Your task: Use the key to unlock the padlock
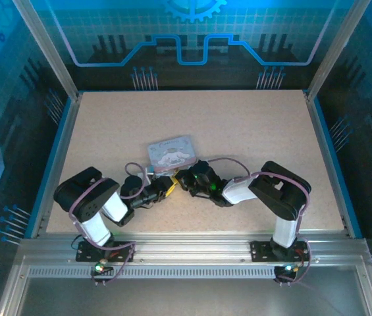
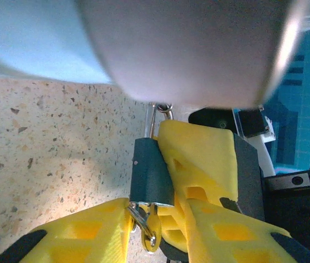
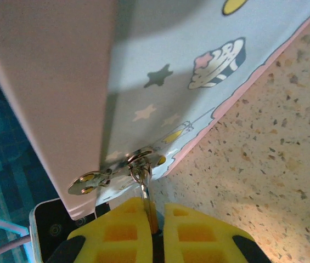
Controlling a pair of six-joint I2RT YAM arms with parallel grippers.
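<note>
The padlock (image 2: 150, 172), with a dark bluish body, hangs by its thin shackle (image 2: 156, 115) from the metal hasp (image 3: 116, 172) of the pale blue cartoon tin (image 1: 170, 152). My right gripper (image 3: 155, 211) is shut on the padlock, and the shackle rises from between its yellow fingers. One right finger (image 2: 198, 159) presses against the padlock's right side. The small key (image 2: 153, 222) sits in the keyhole at the padlock's bottom, with a ring through its head. My left gripper (image 2: 156, 205) is open around the key. Its left finger (image 2: 83, 233) touches the ring, and a gap shows on the other side.
The tin (image 3: 187, 66) lies flat on the speckled tabletop (image 3: 275, 142). Both arms meet just in front of it near the table's middle (image 1: 172, 184). A blue-lit frame and walls enclose the table.
</note>
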